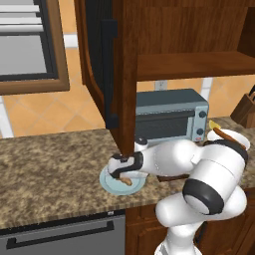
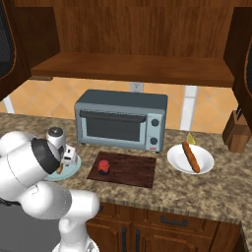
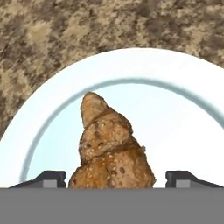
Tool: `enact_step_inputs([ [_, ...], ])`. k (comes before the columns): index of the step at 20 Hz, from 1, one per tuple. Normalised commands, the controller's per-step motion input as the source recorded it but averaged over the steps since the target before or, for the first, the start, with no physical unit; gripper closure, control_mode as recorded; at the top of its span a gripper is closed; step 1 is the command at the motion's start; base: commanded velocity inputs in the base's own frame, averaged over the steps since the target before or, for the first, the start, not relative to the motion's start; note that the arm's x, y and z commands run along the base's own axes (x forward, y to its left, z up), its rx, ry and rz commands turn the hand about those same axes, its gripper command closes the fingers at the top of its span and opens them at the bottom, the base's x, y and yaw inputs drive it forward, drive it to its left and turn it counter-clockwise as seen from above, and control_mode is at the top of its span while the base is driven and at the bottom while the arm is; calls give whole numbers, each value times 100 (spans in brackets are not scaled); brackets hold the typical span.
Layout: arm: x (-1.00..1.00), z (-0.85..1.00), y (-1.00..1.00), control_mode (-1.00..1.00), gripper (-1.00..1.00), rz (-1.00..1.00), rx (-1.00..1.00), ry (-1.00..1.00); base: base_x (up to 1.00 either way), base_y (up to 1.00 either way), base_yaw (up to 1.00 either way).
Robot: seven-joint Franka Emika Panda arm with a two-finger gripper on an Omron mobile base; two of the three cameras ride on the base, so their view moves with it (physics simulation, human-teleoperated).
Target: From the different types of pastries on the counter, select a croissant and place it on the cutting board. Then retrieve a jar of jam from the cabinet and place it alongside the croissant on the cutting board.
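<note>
The croissant (image 3: 109, 148), golden-brown and ridged, lies on a round light blue plate (image 3: 175, 87) on the granite counter (image 1: 50, 169). My gripper (image 3: 121, 177) hangs right over it, open, with one fingertip on each side and a small gap between each tip and the pastry. From the left base view the gripper (image 1: 123, 175) points down at the plate (image 1: 110, 186). The dark cutting board (image 2: 130, 170) lies to the right of the plate, with the small red jar of jam (image 2: 104, 167) standing on its left part. The cabinet (image 1: 164, 30) stands open above.
A grey-blue toaster oven (image 2: 120, 120) stands behind the board. A white plate (image 2: 204, 162) with the long stick pastry (image 2: 191, 157) sits further right, and a knife block (image 2: 238, 133) at the far right. The open cabinet door (image 1: 102, 74) hangs just above my hand.
</note>
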Motion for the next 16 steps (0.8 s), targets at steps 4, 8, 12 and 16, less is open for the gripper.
enact_step_inputs([
  [4, 0, 5, 0, -100, 100, 0, 1, 0, 0, 0, 0],
  [8, -1, 88, -3, -100, 100, 2, 1, 0, 0, 0, 0],
  [12, 0, 100, -23, -100, 100, 5, 5, 0, 0, 0, 0],
  [16, 0, 37, -27, -100, 100, 3, 6, 4, 0, 0, 0],
])
